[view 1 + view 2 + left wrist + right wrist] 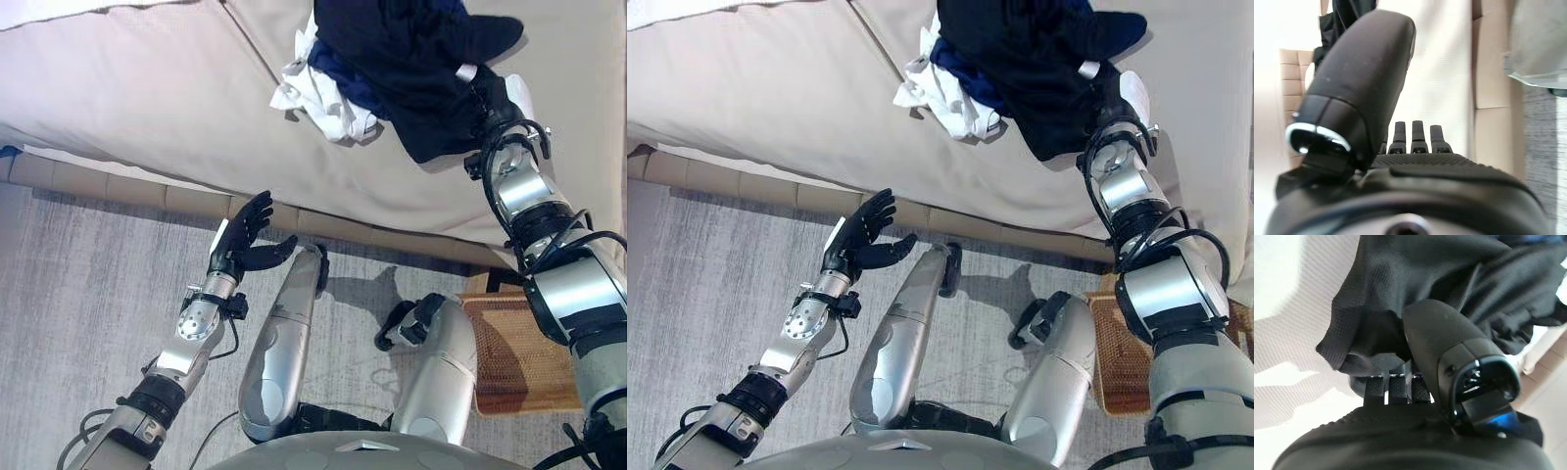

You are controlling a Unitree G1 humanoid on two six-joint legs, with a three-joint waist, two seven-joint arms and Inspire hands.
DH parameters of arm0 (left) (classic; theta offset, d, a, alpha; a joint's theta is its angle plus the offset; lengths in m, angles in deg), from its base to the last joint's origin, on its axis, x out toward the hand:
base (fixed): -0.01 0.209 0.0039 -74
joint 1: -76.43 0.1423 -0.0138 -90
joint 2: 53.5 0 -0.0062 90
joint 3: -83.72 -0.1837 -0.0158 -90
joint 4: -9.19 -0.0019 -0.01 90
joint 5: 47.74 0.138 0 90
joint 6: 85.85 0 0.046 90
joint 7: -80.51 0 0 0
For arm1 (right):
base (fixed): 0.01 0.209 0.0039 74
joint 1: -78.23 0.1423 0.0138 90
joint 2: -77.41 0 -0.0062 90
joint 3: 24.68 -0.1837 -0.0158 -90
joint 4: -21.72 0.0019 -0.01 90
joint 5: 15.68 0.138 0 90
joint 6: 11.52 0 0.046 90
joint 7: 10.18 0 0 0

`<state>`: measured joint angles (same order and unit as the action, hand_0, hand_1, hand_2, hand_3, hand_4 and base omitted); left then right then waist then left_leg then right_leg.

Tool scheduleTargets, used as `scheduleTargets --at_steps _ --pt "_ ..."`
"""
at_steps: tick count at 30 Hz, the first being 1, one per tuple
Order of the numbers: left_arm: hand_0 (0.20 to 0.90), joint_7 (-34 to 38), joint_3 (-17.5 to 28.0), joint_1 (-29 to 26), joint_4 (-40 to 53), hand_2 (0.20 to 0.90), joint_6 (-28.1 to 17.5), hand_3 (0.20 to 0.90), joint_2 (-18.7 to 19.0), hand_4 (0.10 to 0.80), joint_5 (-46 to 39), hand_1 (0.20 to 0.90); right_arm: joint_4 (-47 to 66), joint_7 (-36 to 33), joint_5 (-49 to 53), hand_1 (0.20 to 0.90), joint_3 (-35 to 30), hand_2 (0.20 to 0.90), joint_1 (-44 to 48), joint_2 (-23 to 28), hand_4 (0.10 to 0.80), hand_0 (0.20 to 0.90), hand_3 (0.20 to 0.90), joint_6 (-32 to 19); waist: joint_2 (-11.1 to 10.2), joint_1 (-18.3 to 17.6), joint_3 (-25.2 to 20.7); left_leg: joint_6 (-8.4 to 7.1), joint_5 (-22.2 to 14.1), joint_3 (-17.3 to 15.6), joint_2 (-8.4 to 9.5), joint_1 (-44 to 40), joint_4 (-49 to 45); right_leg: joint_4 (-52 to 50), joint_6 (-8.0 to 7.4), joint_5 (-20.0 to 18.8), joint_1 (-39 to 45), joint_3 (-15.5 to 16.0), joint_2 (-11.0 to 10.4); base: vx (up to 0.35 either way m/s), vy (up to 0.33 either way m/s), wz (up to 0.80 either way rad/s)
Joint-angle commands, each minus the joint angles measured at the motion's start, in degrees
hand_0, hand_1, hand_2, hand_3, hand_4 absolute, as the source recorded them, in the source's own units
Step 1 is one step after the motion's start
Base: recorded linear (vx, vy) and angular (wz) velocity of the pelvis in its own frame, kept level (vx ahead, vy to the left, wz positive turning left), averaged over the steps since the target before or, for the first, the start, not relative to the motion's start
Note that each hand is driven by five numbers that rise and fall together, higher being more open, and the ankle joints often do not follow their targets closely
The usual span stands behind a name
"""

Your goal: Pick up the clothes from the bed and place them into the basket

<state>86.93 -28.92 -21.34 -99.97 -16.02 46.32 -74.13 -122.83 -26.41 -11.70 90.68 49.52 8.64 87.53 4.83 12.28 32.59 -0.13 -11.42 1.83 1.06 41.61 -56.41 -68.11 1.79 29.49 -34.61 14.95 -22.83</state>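
A black garment [411, 59] lies in a heap with a white garment [318, 98] and a bit of blue cloth [345, 76] on the beige bed [147, 88]. My right hand [495, 98] reaches into the near edge of the black garment. In the right wrist view its thumb [1449, 347] presses the black cloth [1449, 279] against the fingers, whose tips are under the fold. My left hand [245, 240] is open and empty, held over the floor just in front of the bed's edge; its straight fingers [1418, 134] show in the left wrist view.
A woven basket [519, 352] stands on the floor at the lower right, beside the bed. The floor in front of the bed is grey. The bed's padded side [118, 186] runs across the view.
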Motion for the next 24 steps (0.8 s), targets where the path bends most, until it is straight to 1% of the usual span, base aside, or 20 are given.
scheduleTargets --at_steps 1,4,7,9,11,12,13,15,17,18,20,22,24 --pt "0.9 0.17 3.05 1.82 6.66 0.9 -4.25 0.9 1.63 0.8 -0.61 0.9 1.52 -3.75 0.38 0.3 -1.61 0.3 5.2 4.24 0.1 0.3 0.2 -3.12 -0.55 1.14 -5.92 2.68 -11.69 -3.23 -1.1 -10.89 -1.52 6.24 1.61 -5.0 6.8 0.98 3.79 0.131 -0.018 -0.03" --pt "0.9 -0.07 3.25 2.3 6.16 0.9 -3.6 0.9 1.93 0.8 -1.03 0.9 1.81 -3.62 0.58 0.3 -2.21 0.3 4.24 4.61 0.1 0.3 0.2 -3.02 -1.35 1.27 -7.65 2.25 -10.71 -3.36 -1.71 -14.72 2.65 9.6 1.29 -6.01 10.72 1.88 3.55 0.099 -0.016 -0.03" --pt "0.9 -0.76 3.51 2.6 5.51 0.9 -2.58 0.9 1.91 0.8 -1.06 0.9 2.35 -3.5 0.9 0.3 -2.58 0.3 3.34 5.01 0.1 0.3 0.2 -2.93 -2.04 1.16 -9.58 1.46 -9.01 -3.38 -2.54 -18.78 7.88 14.44 0.96 -7.52 15.28 2.67 4.08 0.096 -0.02 -0.06" --pt "0.9 -1.06 3.17 2.94 4.64 0.9 -1.84 0.9 1.95 0.8 -0.22 0.9 2.81 -2.68 1.53 0.3 -2.5 0.3 2.87 5.77 0.1 0.3 0.2 -3.56 -2.67 0.84 -11.66 0.58 -6.68 -3.31 -3.15 -22.51 13.02 19.95 0.78 -8.97 19.68 3.31 5.28 0.095 -0.03 -0.13" --pt "0.9 -1.02 3.18 2.83 4.44 0.9 -1.21 0.9 1.9 0.8 0.33 0.9 3.83 -2.53 2.13 0.3 -2.62 0.3 2.39 6.7 0.1 0.3 0.2 -3.87 -3.25 0.46 -13.26 0.09 -5.2 -3.47 -3.71 -25.17 16.93 24.51 0.58 -10.13 22.85 3.7 6.27 0.056 -0.036 -0.12" --pt "0.9 -0.98 3.27 2.79 4.48 0.9 -0.82 0.9 1.92 0.8 0.37 0.9 4.1 -2.26 2.29 0.3 -2.67 0.3 2.29 6.96 0.1 0.3 0.2 -3.77 -3.38 0.39 -13.61 0.03 -5.04 -3.59 -3.8 -25.77 17.79 25.6 0.53 -10.37 23.57 3.82 6.48 0.008 -0.024 -0.19" --pt "0.9 -0.99 3.4 2.51 4.5 0.9 0.47 0.9 1.98 0.8 0.59 0.9 5.05 -1.97 2.7 0.3 -2.77 0.3 2.03 7.86 0.1 0.3 0.2 -3.8 -3.8 -0.06 -14.96 0.13 -2.79 -4.3 -4.11 -27.14 21.23 29.52 0.78 -12.47 25.24 4.77 7.03 0.008 -0.021 -0.16" --pt "0.9 -1.36 3.31 2.23 4.0 0.9 2.23 0.9 2.1 0.8 0.9 0.9 5.92 -1.68 3.43 0.3 -2.97 0.3 1.72 9.06 0.1 0.3 0.2 -3.83 -4.32 -0.56 -16.48 -0.41 -1.75 -5.14 -4.69 -29.59 24.45 34.19 0.45 -13.62 28.15 5.15 8.22 0.038 -0.044 -0.13" --pt "0.9 -1.33 2.83 1.89 3.06 0.9 3.52 0.9 2.34 0.8 1.25 0.9 6.46 -1.8 5.05 0.3 -3.33 0.3 1.68 10.66 0.1 0.3 0.2 -4.46 -5.07 -1.28 -18.63 -1.01 -0.44 -6.04 -5.36 -33.13 29.08 40.37 -0.24 -15.38 31.81 5.06 9.96 0.06 -0.06 -0.22" --pt "0.9 -1.25 2.83 1.84 2.94 0.9 3.69 0.9 2.38 0.8 1.22 0.9 6.53 -1.6 5.32 0.3 -3.39 0.3 1.77 10.97 0.1 0.3 0.2 -4.63 -5.2 -1.42 -18.94 -1.1 -0.19 -6.2 -5.45 -33.74 30.02 41.64 -0.39 -15.68 32.37 4.96 10.27 0.044 -0.046 -0.11" --pt "0.9 -0.54 2.46 1.33 2.32 0.9 4.24 0.9 2.75 0.8 1.17 0.9 6.8 -1.42 8.33 0.3 -3.37 0.3 2.92 13.37 0.1 0.3 0.2 -6.18 -5.95 -2.43 -20.94 -1.73 1.41 -7.16 -5.91 -37.09 34.96 47.54 -1.29 -17.5 35.2 4.3 11.84 0.015 -0.045 -0.15" --pt "0.9 -0.31 2.27 1.17 2.3 0.9 4.47 0.9 2.9 0.8 1.32 0.9 6.69 -1.55 9.79 0.3 -3.39 0.3 3.56 14.34 0.1 0.3 0.2 -6.81 -6.24 -2.82 -21.63 -1.91 1.81 -7.56 -5.96 -38.21 36.54 49.5 -1.63 -18.31 36.08 4.06 12.18 -0.004 -0.036 -0.15" --pt "0.9 -0.2 1.76 0.87 1.76 0.9 4.83 0.9 3.15 0.8 1.47 0.9 6.58 -2.04 11.62 0.3 -3.69 0.3 4.9 16.41 0.1 0.3 0.2 -8.04 -6.66 -3.68 -23.11 -2.13 2.44 -8.18 -5.81 -40.14 39.63 52.74 -2.2 -19.78 37.55 3.55 12.87 0.003 -0.031 -0.05"
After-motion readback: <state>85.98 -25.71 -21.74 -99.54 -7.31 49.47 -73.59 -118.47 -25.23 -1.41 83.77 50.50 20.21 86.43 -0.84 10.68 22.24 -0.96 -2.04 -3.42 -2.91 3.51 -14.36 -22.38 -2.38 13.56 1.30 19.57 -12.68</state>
